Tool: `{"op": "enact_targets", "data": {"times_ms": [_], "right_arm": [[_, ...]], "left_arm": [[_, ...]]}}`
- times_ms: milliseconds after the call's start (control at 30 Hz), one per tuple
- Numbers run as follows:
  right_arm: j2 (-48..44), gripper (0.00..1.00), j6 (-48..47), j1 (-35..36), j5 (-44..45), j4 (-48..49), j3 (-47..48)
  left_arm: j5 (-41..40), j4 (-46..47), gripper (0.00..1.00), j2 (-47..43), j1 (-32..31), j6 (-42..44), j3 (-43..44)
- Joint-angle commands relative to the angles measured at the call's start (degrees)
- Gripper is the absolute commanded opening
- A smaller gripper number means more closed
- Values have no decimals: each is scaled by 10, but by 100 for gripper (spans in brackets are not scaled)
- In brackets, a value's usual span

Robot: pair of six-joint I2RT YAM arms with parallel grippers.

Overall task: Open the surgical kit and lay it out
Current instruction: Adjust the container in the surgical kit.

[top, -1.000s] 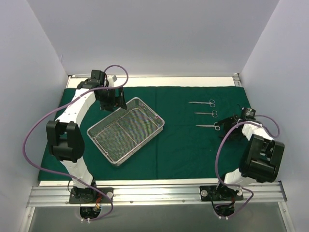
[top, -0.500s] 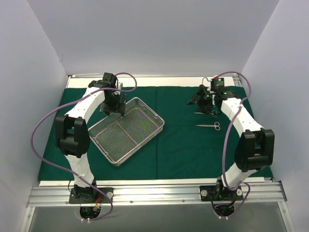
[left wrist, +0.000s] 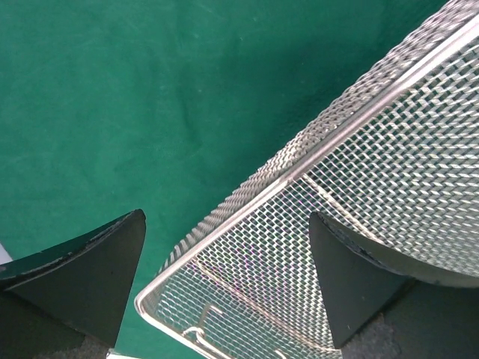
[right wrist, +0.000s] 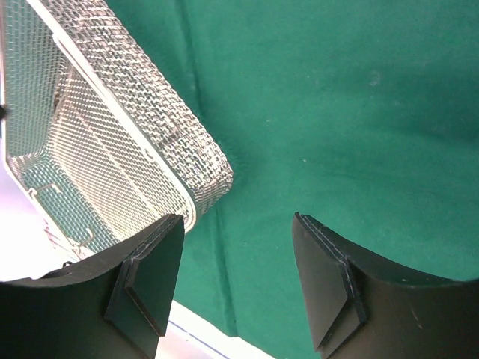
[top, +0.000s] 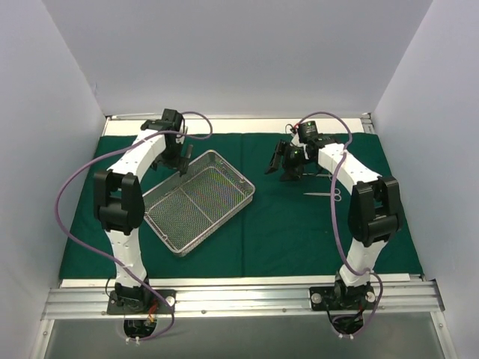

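Left claw [top: 182,158] and right claw [top: 281,163] both gape, holding nothing. Nearest, the wire-mesh tray [top: 196,200] sits askew on the dark green drape [top: 284,232], left of centre. Two pairs of scissors [top: 329,195] lie right of centre. Farther back, the left claw straddles the tray's far rim and the right hangs over bare drape.

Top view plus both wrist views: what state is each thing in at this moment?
Cloth: unfolded, spread out flat.
Tray: upright, empty, resting on the cloth.
Scissors: two pairs visible, lying flat on the cloth, outside the tray.
Left gripper: open, over the tray's rim, holding nothing.
Right gripper: open, empty, above bare cloth.
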Motion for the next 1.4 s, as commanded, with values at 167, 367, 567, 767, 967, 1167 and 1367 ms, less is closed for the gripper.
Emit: {"op": "enact_targets", "data": {"times_ms": [167, 367, 567, 767, 967, 1167, 1367], "right_arm": [[-35, 60, -8, -1, -17, -10, -15], [-54, 60, -8, -7, -14, -5, -38], [-68, 60, 1, -8, -14, 16, -52], [-71, 60, 9, -8, -26, 34, -69], [-73, 60, 12, -9, -30, 39, -80], [-71, 60, 11, -9, -36, 40, -81], [-58, 60, 8, -9, -44, 37, -72]], "left_arm": [[0, 12, 76, 47, 0, 54, 23], [-6, 8, 38, 56, 0, 55, 31], [-12, -4, 18, 33, -3, 54, 34], [-34, -13, 2, -4, -12, 52, 38], [-104, -44, 2, -38, -36, 63, 79], [-157, -65, 2, -65, -75, 68, 98], [-192, -21, 2, -70, -73, 86, 67]]}}
